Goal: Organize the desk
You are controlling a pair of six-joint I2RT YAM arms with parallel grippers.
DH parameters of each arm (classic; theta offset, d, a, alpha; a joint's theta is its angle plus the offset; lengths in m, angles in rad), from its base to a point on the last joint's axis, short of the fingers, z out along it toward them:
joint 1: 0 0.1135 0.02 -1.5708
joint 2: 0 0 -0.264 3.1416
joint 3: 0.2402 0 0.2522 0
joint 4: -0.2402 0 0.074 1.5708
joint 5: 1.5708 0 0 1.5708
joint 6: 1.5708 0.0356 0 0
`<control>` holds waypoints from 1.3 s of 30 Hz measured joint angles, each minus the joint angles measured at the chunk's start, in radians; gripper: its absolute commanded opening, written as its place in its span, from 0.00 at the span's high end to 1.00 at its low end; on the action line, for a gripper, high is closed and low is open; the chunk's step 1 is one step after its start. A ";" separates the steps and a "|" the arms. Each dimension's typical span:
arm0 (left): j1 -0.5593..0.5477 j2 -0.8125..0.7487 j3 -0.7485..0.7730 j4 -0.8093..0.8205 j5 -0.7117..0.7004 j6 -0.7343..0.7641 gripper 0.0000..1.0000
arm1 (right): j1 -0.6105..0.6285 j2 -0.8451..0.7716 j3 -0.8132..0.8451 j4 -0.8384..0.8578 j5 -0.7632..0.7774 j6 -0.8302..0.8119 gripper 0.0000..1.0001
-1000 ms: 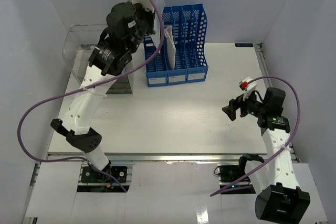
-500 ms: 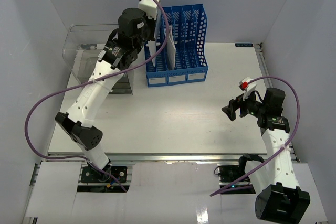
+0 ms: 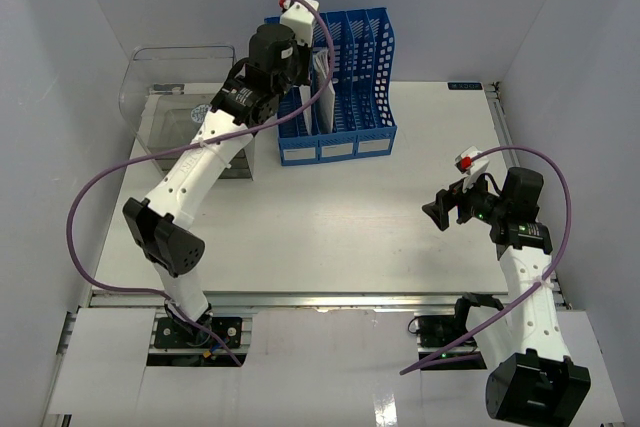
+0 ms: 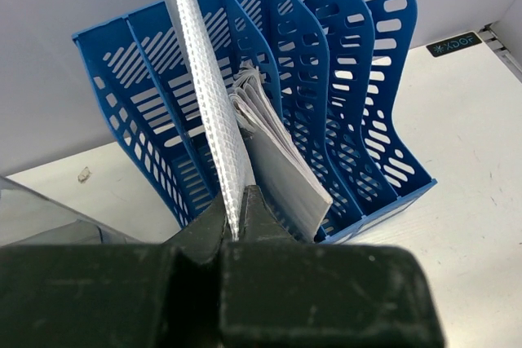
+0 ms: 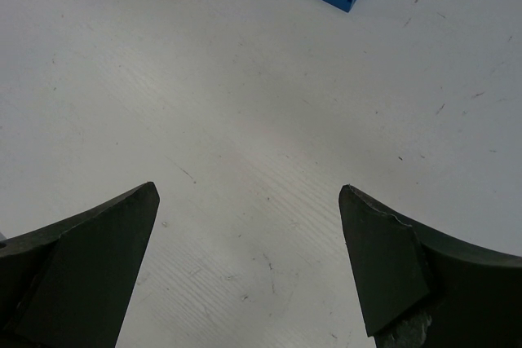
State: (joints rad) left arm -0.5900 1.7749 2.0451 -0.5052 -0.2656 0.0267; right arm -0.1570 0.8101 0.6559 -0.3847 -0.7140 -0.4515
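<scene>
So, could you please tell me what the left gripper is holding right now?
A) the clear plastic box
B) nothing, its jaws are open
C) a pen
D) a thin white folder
D: in the left wrist view the left gripper is shut on a thin white folder, seen edge-on against the blue rack.
</scene>
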 measured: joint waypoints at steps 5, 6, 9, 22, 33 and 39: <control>0.006 0.049 0.002 0.012 0.000 -0.001 1.00 | 0.000 0.000 0.000 0.000 0.000 0.000 0.02; 0.008 0.053 0.002 0.012 0.000 -0.001 1.00 | 0.000 0.000 0.000 0.000 0.000 0.000 0.02; 0.011 0.056 0.000 0.015 0.001 -0.006 0.78 | 0.000 0.000 0.000 0.000 0.000 0.000 0.02; 0.015 0.015 -0.022 -0.035 0.024 -0.155 0.02 | 0.000 0.000 -0.001 0.001 0.024 -0.001 0.02; 0.017 -0.746 -0.710 0.082 0.199 -0.319 0.02 | 0.000 -0.025 0.002 0.026 0.191 0.056 0.10; 0.017 -1.221 -1.122 0.165 0.306 -0.413 0.02 | -0.001 -0.038 0.090 0.006 0.267 0.118 0.10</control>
State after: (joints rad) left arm -0.5732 0.5543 0.9233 -0.3401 0.0400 -0.3860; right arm -0.1577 0.7724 0.7461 -0.3783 -0.4468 -0.3332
